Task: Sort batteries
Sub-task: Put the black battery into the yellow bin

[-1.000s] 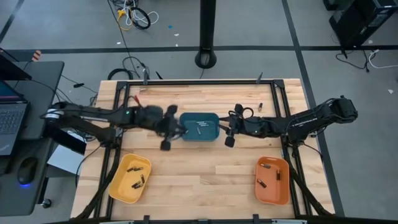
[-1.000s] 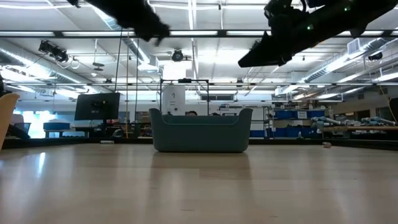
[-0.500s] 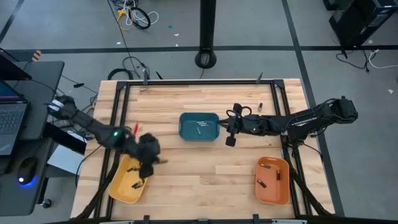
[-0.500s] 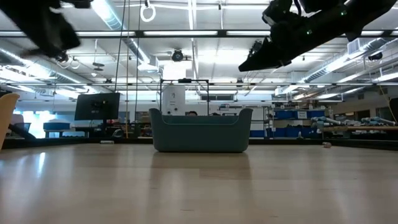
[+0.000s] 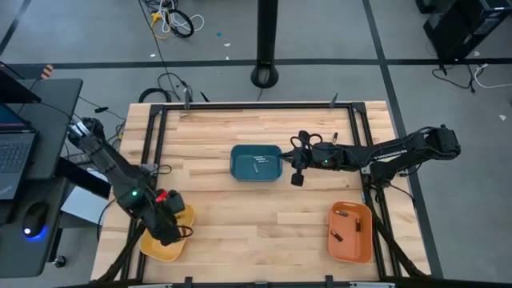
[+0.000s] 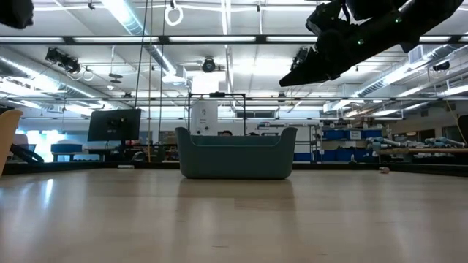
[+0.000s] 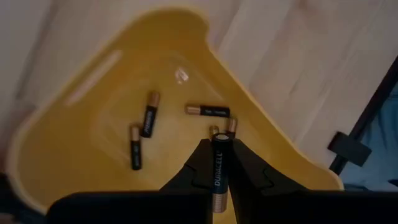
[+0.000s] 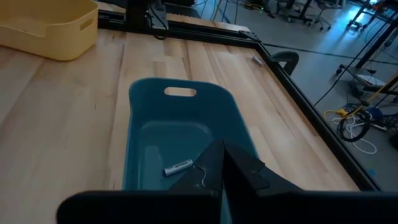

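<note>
While the table (image 5: pixel 256 232) shows whole from above, the left arm hides much of the yellow tray (image 5: pixel 179 238) at the front left corner. The left gripper (image 7: pixel 219 180) hangs over that tray, clamped on a Duracell battery (image 7: pixel 219 167); five batteries (image 7: pixel 149 114) lie inside, two partly hidden behind the held cell. The right arm reaches level toward the teal tray (image 5: pixel 256 162) at mid-table, the right gripper (image 5: pixel 297 168) pinched closed and empty beside the tray's right rim. Several pale batteries lie there. The orange tray (image 5: pixel 350 232) at the front right corner holds more, too small to count.
</note>
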`<act>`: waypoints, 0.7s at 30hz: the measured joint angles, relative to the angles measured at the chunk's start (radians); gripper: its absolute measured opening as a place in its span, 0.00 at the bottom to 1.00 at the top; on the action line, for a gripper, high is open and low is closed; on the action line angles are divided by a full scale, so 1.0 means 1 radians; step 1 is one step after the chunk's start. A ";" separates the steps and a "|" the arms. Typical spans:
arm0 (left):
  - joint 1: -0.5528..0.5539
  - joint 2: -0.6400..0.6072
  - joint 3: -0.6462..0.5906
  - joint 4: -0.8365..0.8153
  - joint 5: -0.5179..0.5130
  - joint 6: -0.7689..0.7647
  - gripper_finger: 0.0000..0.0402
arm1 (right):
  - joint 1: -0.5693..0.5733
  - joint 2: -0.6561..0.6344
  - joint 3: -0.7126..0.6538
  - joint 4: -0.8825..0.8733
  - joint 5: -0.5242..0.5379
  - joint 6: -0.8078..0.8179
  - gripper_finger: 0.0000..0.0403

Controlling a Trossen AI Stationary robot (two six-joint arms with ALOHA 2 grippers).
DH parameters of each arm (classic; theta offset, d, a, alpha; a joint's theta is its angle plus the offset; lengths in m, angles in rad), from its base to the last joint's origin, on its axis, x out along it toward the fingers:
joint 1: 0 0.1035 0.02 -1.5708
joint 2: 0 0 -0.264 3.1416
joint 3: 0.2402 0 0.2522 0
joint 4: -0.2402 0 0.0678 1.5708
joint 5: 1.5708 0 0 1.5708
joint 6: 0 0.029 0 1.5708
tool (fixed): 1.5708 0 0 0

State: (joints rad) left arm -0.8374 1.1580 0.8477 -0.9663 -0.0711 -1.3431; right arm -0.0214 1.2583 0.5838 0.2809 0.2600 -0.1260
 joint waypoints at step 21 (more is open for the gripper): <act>0.031 0.024 -0.326 0.623 0.128 -0.165 0.07 | -0.002 0.000 0.000 -0.008 -0.001 0.000 0.03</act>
State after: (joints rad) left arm -0.8069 1.1820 0.5213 -0.3430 0.0574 -1.5079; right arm -0.0238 1.2579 0.5838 0.2733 0.2592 -0.1261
